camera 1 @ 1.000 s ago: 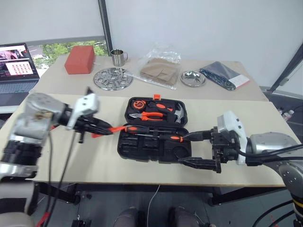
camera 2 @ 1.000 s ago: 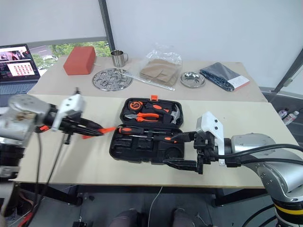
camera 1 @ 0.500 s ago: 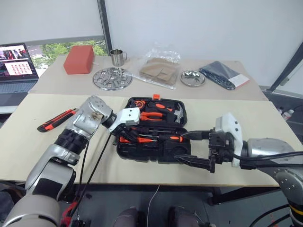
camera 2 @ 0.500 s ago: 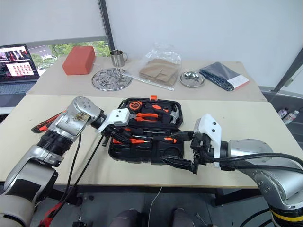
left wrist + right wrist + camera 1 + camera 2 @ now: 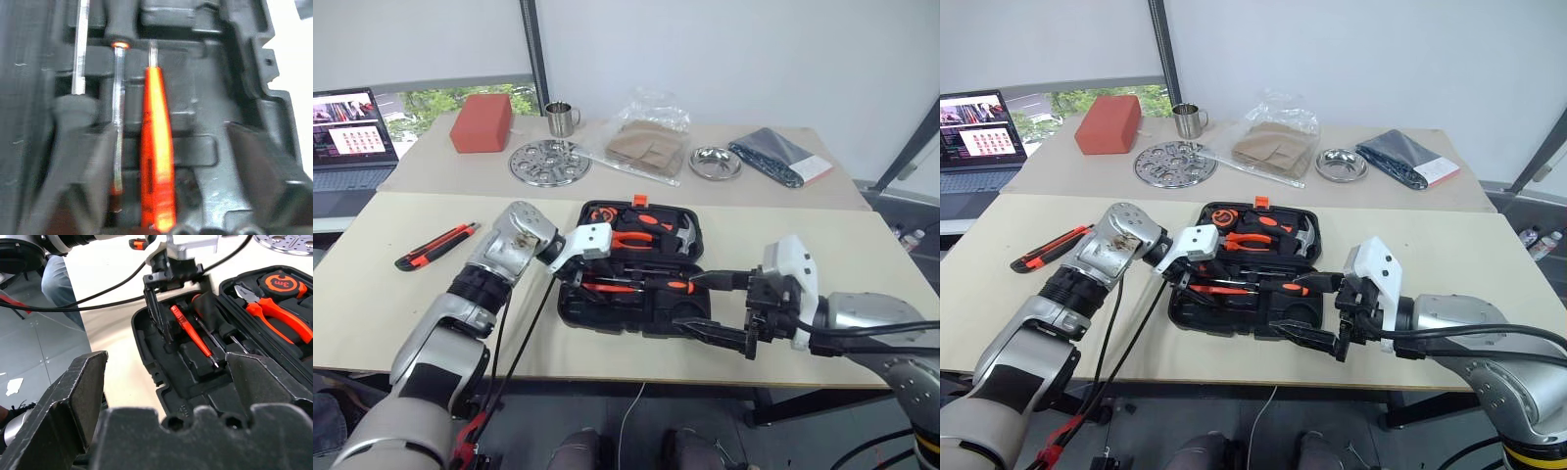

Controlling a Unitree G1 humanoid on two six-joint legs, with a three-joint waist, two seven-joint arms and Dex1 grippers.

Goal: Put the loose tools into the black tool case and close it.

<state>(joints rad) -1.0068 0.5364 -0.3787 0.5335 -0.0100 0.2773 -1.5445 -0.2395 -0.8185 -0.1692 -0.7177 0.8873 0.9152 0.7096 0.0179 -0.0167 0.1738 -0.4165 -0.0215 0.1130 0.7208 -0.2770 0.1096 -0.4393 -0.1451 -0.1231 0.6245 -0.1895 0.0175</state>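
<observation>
Left hand (image 5: 1182,277) sits over the near-left part of the open black tool case (image 5: 1263,318), fingers spread, pinching nothing. Slim orange tester screwdriver (image 5: 156,147) lies in a recess right between those fingers, long axis running along the hand's pointing line; looks let go. Two screwdrivers (image 5: 641,284) lie across the case's middle, handles orange and black.

Right hand (image 5: 720,308) hovers at the case's near-right corner, fingers spread wide, empty.

Utility knife (image 5: 435,246) is the loose tool left out: on the surface well to the left of the case, long axis slanting away and to the right. It lies behind and left of the left hand, so the left arm is clearly nearer; the right arm would have to cross the case. Tape roll: in the left end of the open lid, by the pliers. Lid open, closing not yet due.
</observation>
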